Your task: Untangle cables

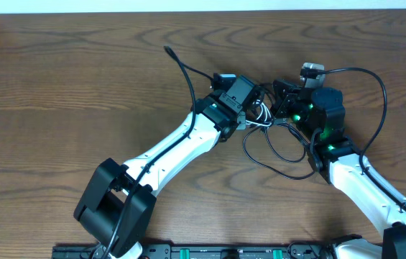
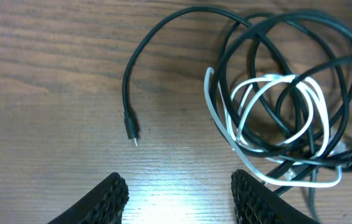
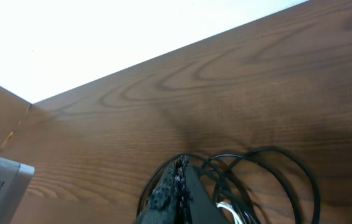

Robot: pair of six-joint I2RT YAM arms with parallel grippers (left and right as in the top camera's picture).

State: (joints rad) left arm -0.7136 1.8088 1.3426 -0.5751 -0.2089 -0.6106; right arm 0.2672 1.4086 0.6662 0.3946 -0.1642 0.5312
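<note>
The cables lie tangled in mid-table between my two grippers [image 1: 264,121]. In the left wrist view the thin black cord [image 2: 269,37] loops round the white cord [image 2: 269,84], and a black plug end [image 2: 132,134] lies free to the left. My left gripper [image 2: 182,196] is open and empty, just short of the tangle; it also shows in the overhead view [image 1: 257,108]. My right gripper [image 3: 179,171] is shut, with a loop of the black cord [image 3: 275,152] running across its tips. A bit of white cord [image 3: 225,208] shows beside it.
A black robot wire loops from the left wrist back over the left arm. Loose black loops [image 1: 278,155] lie near the right arm. A thicker black robot wire [image 1: 381,83] arches over the right wrist. The table's far edge [image 3: 163,53] is close beyond the right gripper.
</note>
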